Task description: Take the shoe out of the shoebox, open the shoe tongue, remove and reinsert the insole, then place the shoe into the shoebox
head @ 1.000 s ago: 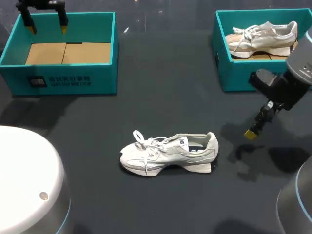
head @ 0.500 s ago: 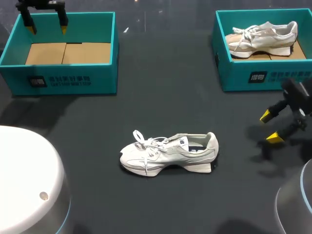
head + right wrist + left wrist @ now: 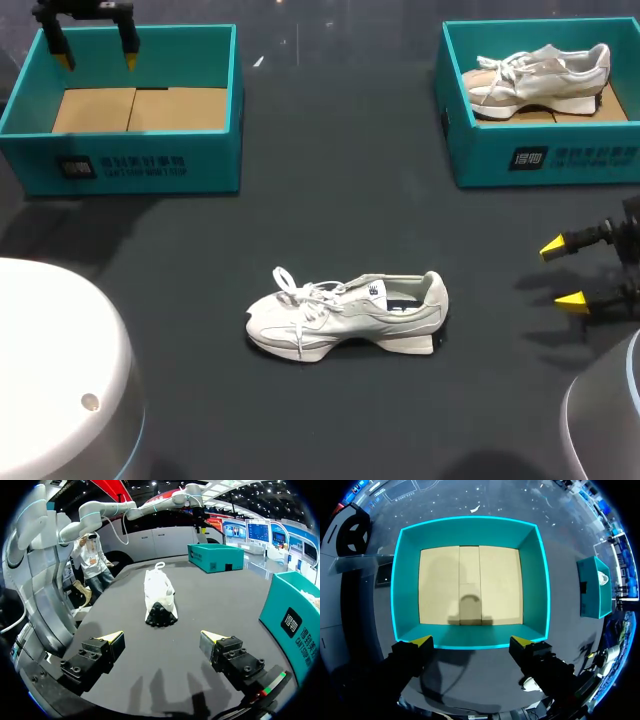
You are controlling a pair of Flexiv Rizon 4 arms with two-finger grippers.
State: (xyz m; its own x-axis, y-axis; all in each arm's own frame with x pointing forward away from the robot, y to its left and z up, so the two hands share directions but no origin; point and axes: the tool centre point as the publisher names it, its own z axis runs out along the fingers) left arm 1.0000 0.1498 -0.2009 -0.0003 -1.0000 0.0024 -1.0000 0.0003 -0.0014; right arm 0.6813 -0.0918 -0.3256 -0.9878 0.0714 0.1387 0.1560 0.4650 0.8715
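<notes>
At mid-table the white sneaker lies unboxed, tongue and insole seemingly untouched, with right gripper and left gripper spread wide, empty.

Dark print stands on the near wall of the left shoebox and of the right shoebox, too small to read. The shoe bears a small illegible side mark.

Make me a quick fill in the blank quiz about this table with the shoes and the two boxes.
1. The shoe on the table lies with its toe toward the robot's ____ side.
2. The box under the left gripper is ____.
3. The other box holds ____ shoe.
4. The fingers of the right gripper stand ____.
Missing words: left; empty; one; open.
</notes>
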